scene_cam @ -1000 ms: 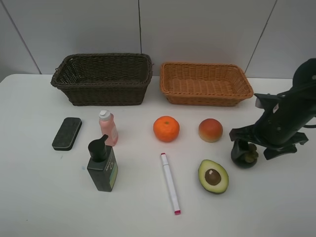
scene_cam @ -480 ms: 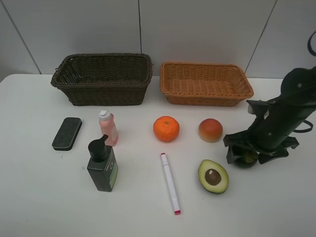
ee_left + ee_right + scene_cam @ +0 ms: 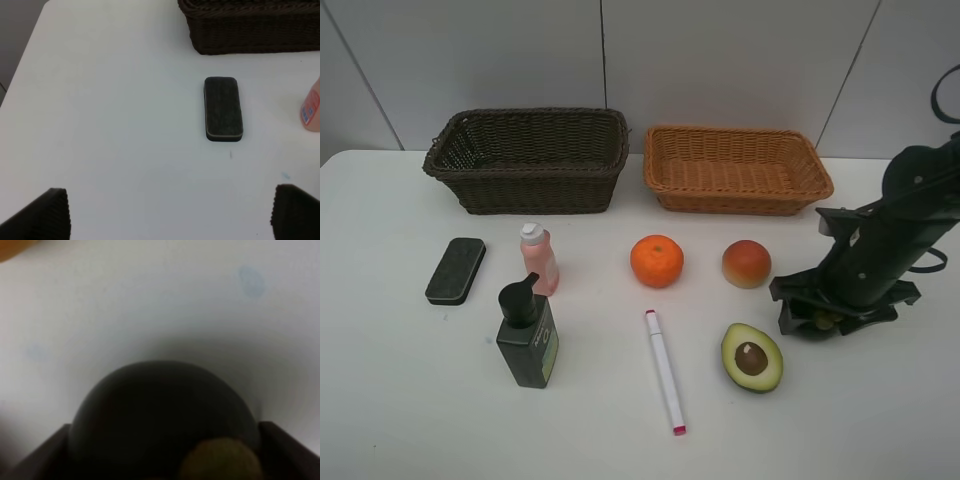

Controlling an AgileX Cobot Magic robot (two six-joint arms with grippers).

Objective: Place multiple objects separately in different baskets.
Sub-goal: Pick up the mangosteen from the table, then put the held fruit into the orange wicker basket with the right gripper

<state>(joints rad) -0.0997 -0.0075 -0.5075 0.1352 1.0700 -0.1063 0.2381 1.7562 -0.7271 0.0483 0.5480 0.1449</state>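
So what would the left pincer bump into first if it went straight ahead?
Probably the black eraser, which lies ahead between the fingers of the open left pincer, with the dark brown basket beyond it. Depth is unclear in the wrist view, so it might meet the bare white table first.

Right hand lower around mangosteen

Straddling the dark mangosteen with the right gripper, low on the table near its right edge, beside the avocado half. Showing the orange, peach, white marker, pink bottle, dark-green pump bottle and black eraser resting apart in front of the dark brown basket and the orange-tan basket.
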